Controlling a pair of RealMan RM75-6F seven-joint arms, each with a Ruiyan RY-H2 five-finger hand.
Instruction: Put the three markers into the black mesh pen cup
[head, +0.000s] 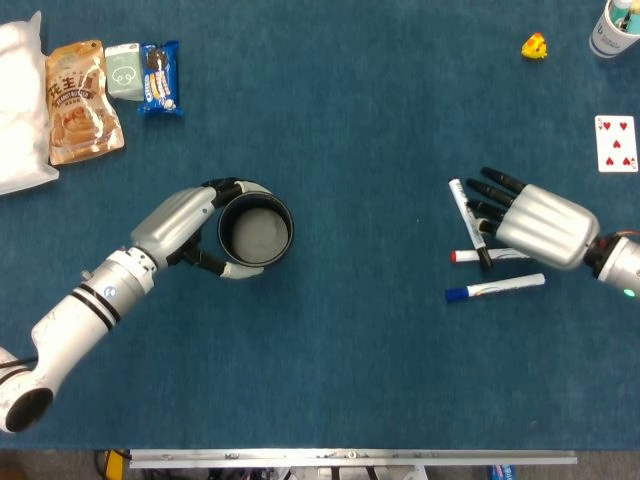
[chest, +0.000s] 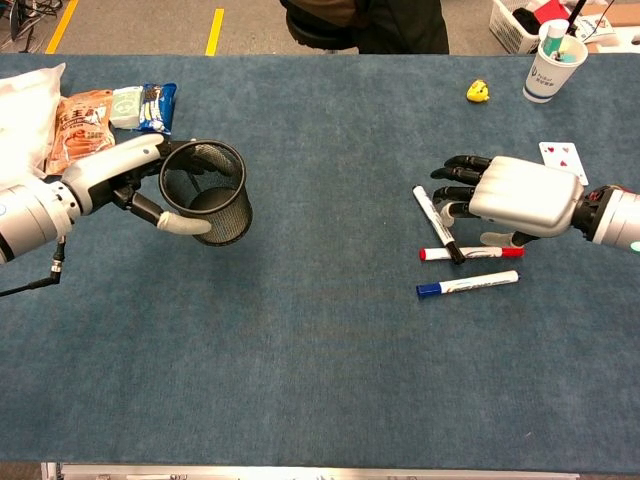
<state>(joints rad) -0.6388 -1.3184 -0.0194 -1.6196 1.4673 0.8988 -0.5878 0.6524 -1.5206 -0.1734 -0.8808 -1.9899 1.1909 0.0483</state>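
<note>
Now the left hand (chest: 150, 190) grips the black mesh pen cup (chest: 207, 192), upright on the surface (chest: 320, 350). R hand (chest: 505, 195) hovers w/ fingers spread, tips touching the black-capped marker (chest: 435, 222). Red marker (chest: 470, 253) and blue marker (chest: 467, 284) lie just below it; all 3 outside the cup.

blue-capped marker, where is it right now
In the head view the blue-capped marker lies on the table at the right, nearest the robot of the three, just below the red-capped marker and the right hand.
</note>
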